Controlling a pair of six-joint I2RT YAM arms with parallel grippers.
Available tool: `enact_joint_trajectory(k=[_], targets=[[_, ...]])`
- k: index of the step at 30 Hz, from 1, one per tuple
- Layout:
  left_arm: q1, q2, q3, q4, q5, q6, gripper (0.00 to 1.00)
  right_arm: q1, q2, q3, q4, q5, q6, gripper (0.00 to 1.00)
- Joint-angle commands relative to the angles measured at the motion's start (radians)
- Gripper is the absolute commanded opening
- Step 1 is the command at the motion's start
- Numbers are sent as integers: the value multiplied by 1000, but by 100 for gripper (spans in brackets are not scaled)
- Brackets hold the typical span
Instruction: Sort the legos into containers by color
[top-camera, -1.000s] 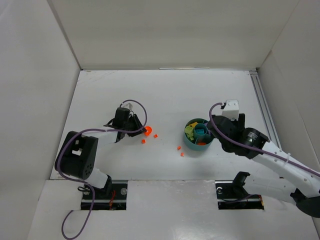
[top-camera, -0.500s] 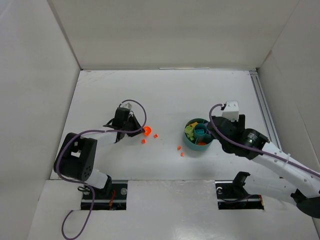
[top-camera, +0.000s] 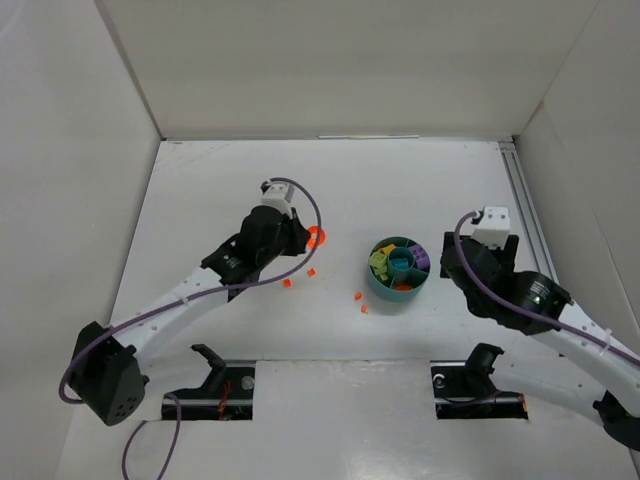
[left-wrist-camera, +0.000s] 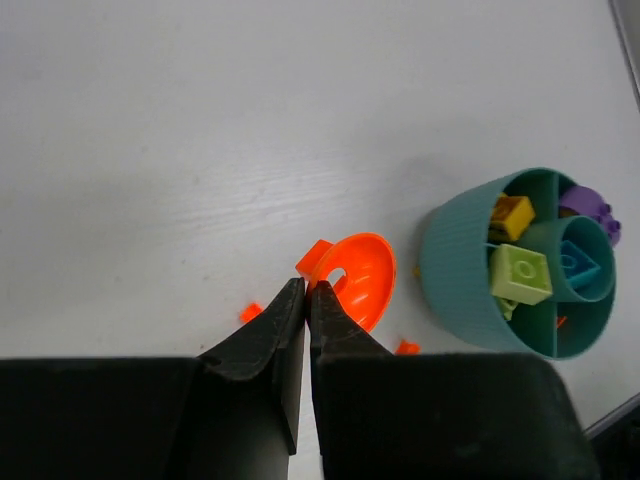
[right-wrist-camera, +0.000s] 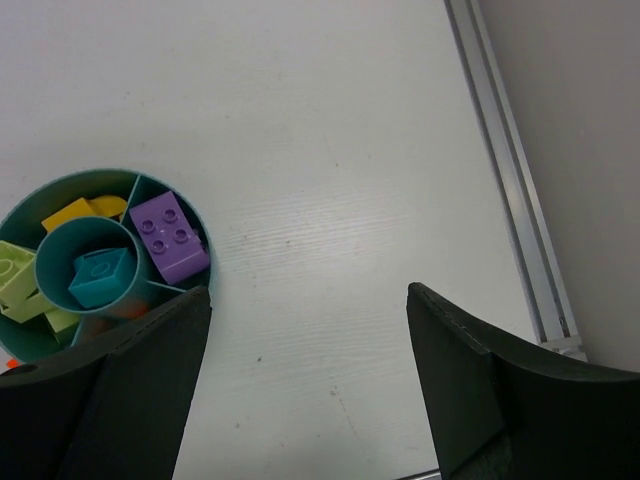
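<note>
My left gripper (top-camera: 306, 238) is shut on the rim of an orange curved lego piece (top-camera: 317, 238) and holds it left of the round teal dish (top-camera: 376, 282). In the left wrist view the tips (left-wrist-camera: 308, 288) pinch the piece (left-wrist-camera: 362, 280); the dish (left-wrist-camera: 455, 270) holds yellow (left-wrist-camera: 512, 213), lime (left-wrist-camera: 520, 272), teal (left-wrist-camera: 578, 265) and purple (left-wrist-camera: 590, 205) bricks. Small orange bits (top-camera: 312, 271) (top-camera: 288, 283) (top-camera: 358, 295) lie on the table. My right gripper (right-wrist-camera: 308, 292) is open and empty, just right of the dish (right-wrist-camera: 190, 225).
White walls enclose the table on three sides. A metal rail (top-camera: 525, 215) runs along the right edge, also in the right wrist view (right-wrist-camera: 505, 150). Another orange bit (top-camera: 364, 309) lies in front of the dish.
My left arm has reached right and away with the orange curved piece, closer to the dish. My right gripper has drawn back to the right, off the dish.
</note>
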Motion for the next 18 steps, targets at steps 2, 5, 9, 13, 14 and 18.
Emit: enact_joint_trajectory(k=[2,5,9,13,14,18], targets=[[-281,-46,129,-10,-236,146,0,5,-100,-2,-48,89,13,84],[-458,31,215,-1,-408,185,0,5,-164,-2,-76,115,13,86],[-530,186,341,-15,-454,196,0,5,-227,-2,-85,125,13,92],[-647,295,421,14,-558,235,0,5,-255,-2,-94,135,-10,100],[-661,325,430,40,-568,245,0,5,-255,-2,-94,135,-10,100],[-682,397,462,87,-540,246,0,5,-246,-11,-94,157,-10,100]])
